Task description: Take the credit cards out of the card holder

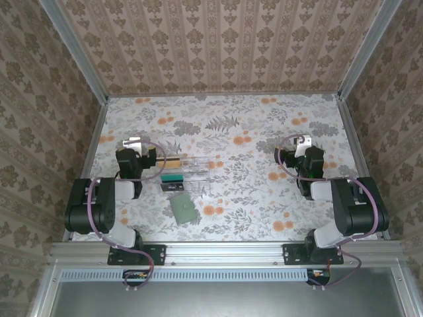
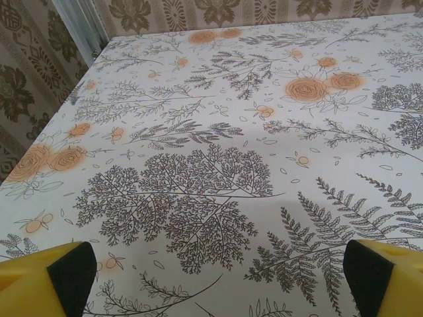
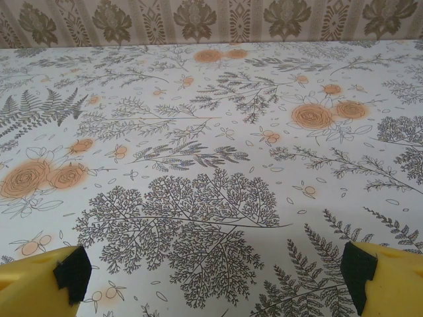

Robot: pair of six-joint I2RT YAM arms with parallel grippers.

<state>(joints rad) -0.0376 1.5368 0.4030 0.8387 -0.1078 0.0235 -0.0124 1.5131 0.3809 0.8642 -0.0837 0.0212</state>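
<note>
The left hand [image 2: 219,281] is spread fully, gripping nothing. The right hand [image 3: 215,274] is likewise, above the flowered worktop [image 3: 198,132].

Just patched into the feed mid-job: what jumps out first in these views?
The busy floral tablecloth dominates every view. In the top view, the pale green card holder lies left of centre toward the near edge, close on the arms' side of a clear tray with a teal-green card at its left end. The left tool and right tool both stand wide open over bare cloth.
</note>
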